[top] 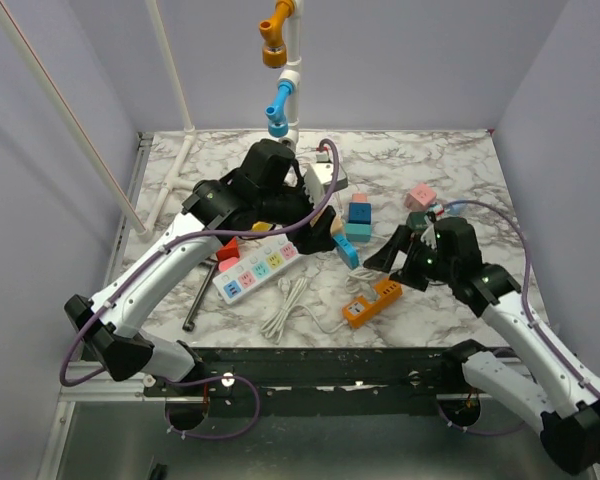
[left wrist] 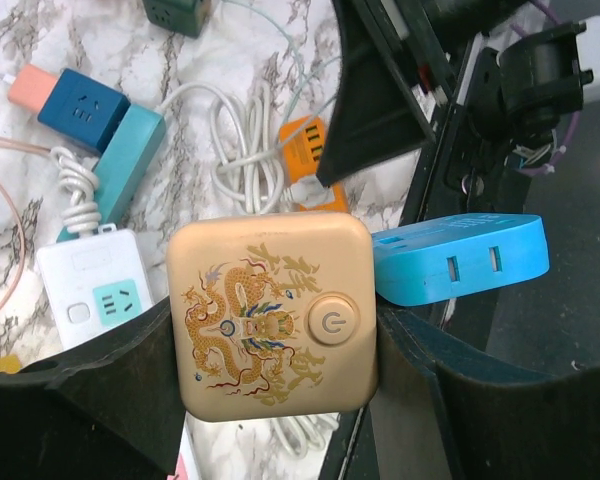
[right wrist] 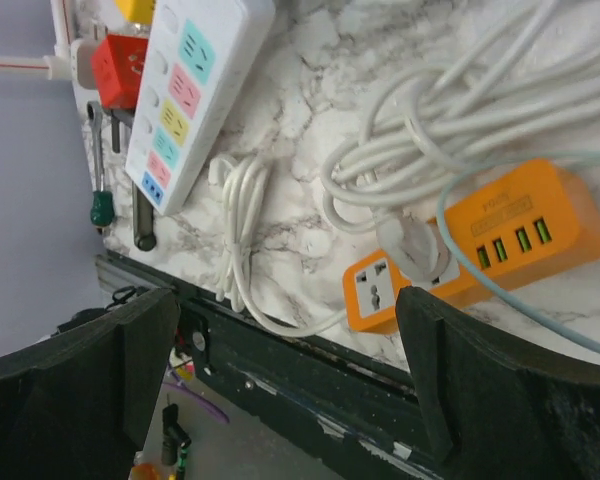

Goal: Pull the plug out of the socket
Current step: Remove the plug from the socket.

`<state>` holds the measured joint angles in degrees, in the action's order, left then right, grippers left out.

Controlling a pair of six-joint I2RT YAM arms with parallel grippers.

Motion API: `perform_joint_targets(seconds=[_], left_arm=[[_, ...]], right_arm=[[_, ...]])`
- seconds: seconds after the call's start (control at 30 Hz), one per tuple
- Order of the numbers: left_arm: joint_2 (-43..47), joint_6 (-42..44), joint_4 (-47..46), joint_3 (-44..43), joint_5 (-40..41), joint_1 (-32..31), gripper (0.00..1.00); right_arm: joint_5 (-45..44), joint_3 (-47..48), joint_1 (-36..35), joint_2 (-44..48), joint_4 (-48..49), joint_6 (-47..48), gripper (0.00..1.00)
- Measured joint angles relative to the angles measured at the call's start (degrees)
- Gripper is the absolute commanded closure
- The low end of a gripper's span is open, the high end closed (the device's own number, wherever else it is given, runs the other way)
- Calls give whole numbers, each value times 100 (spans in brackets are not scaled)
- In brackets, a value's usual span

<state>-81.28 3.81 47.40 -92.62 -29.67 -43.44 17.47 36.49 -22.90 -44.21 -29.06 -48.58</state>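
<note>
Flat on marble table point(top: 450, 170), just beside left forearm: long white power strip with pastel outlets point(top: 258, 268). Clenched in left gripper point(left wrist: 275, 360): beige dragon-printed square cube point(left wrist: 272, 318), blue plastic plug block point(left wrist: 460, 260) touching its side. Above orange power strip point(right wrist: 480, 245): right gripper point(right wrist: 290, 360), released, empty. Advisable: brace cube, pull straight along pins. Clutter nearby: coiled white cords point(right wrist: 242, 230).

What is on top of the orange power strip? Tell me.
A white plug sits in the orange power strip, beside an open outlet, and a thin pale cable crosses it. The plug's prongs are hidden.
</note>
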Motion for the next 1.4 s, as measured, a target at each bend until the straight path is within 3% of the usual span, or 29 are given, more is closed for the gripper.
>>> perform_joint_targets(seconds=[0.2, 0.33, 0.47, 0.77, 0.93, 1.03, 1.23, 1.4], left_arm=[[310, 197, 525, -107, 0, 223, 86], [420, 221, 599, -254, 2, 387, 100], [466, 203, 752, -254, 4, 544, 100], [195, -352, 1019, 26, -15, 1187, 100], [166, -721, 1016, 444, -105, 1486, 100], [162, -824, 1014, 638, -168, 1648, 100], [155, -920, 1056, 811, -382, 1869, 100], [153, -920, 1073, 811, -573, 1915, 100]], right_arm=[[-323, 1727, -2, -673, -835, 905, 0], [-380, 2566, 0, -721, -868, 1342, 0], [-396, 3016, -2, -811, -898, 1716, 0], [-455, 3383, -483, -1132, -726, 2352, 0], [-1143, 3657, -2122, -1661, -649, 2758, 0], [-1366, 3860, -2708, -2061, -518, 3036, 0], [-1421, 3915, -2898, -2306, -238, 3526, 1], [-1300, 3939, -2979, -2555, 66, 3777, 12]])
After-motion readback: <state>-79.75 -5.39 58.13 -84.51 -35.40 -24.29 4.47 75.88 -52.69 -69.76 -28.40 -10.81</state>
